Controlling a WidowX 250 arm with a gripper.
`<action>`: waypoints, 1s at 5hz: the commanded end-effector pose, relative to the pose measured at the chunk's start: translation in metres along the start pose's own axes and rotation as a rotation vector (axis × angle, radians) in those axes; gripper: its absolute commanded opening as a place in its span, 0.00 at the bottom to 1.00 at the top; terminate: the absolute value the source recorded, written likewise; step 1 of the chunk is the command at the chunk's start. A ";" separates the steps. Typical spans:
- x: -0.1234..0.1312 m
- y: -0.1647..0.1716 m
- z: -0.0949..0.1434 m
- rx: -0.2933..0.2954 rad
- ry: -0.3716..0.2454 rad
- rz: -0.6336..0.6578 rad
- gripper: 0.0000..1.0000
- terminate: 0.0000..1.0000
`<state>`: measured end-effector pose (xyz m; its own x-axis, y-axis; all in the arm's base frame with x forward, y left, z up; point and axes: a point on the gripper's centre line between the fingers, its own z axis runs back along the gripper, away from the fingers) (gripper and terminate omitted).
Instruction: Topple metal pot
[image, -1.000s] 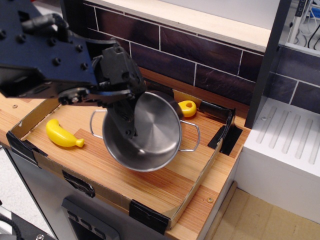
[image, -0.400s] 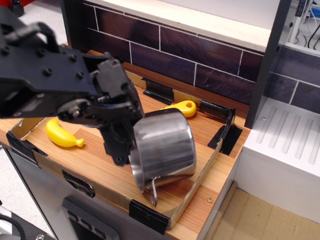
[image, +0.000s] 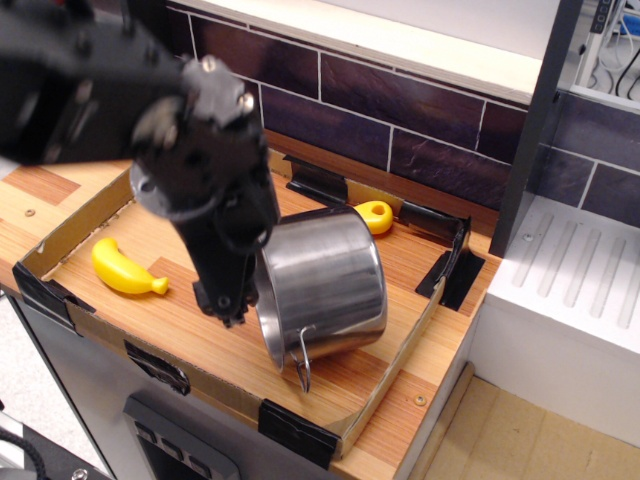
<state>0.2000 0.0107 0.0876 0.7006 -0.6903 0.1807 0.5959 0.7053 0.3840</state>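
The metal pot (image: 325, 280) lies on its side on the wooden board inside the cardboard tray (image: 95, 318), its mouth facing lower left and its base toward the back right. One wire loop handle (image: 303, 368) points down toward the front. My gripper (image: 238, 296) hangs from the big black arm right at the pot's rim on its left side. The fingers are dark, blurred and partly hidden by the rim, so I cannot tell whether they still hold it.
A yellow toy banana (image: 125, 268) lies at the tray's left. A second yellow toy (image: 377, 214) lies behind the pot. The dark brick wall (image: 400, 110) runs along the back. A white drain board (image: 575, 280) stands to the right, past a grey post.
The pot went from tilted with its inside facing me to lying on its side. My arm rotated and moved level, and the pot settled slightly lower on the board.
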 end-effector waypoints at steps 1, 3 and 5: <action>0.002 0.014 0.014 -0.132 0.048 -0.018 1.00 0.00; 0.007 0.036 0.052 -0.331 0.074 0.012 1.00 0.00; 0.009 0.048 0.066 -0.383 0.101 0.032 1.00 0.00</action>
<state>0.2034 0.0193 0.1566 0.7449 -0.6640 0.0648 0.6661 0.7457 -0.0161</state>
